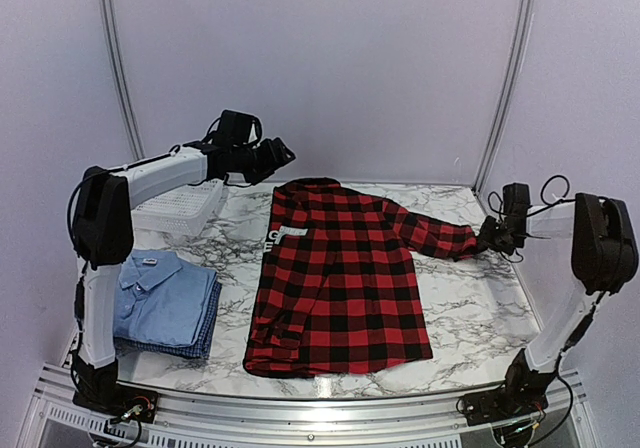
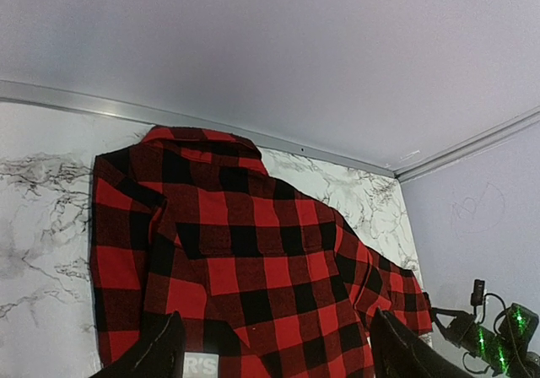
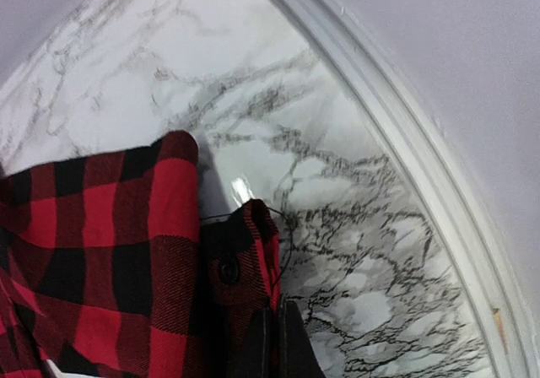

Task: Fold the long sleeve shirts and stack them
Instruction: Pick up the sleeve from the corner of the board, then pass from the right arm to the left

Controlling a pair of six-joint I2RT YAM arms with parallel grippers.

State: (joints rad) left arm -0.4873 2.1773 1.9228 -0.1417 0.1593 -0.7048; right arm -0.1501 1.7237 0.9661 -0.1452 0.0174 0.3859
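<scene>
The red-and-black plaid shirt (image 1: 340, 278) lies spread in the middle of the table, white lettering (image 1: 275, 236) showing near its left shoulder. Its right sleeve (image 1: 435, 234) stretches toward my right gripper (image 1: 490, 236), which is shut on the cuff (image 3: 245, 260), the edge pinched between the closed fingertips (image 3: 268, 340). My left gripper (image 1: 275, 155) hangs open in the air above the back left, holding nothing; its wrist view looks down on the plaid shirt (image 2: 253, 268) between the two fingers (image 2: 160, 353). A folded light blue collared shirt (image 1: 155, 293) rests on a folded blue checked one (image 1: 205, 340) at the near left.
A white mesh basket (image 1: 185, 206) stands at the back left under the left arm. Grey walls close the table at the back and right (image 3: 396, 133). Bare marble top (image 1: 470, 318) shows to the right of the shirt.
</scene>
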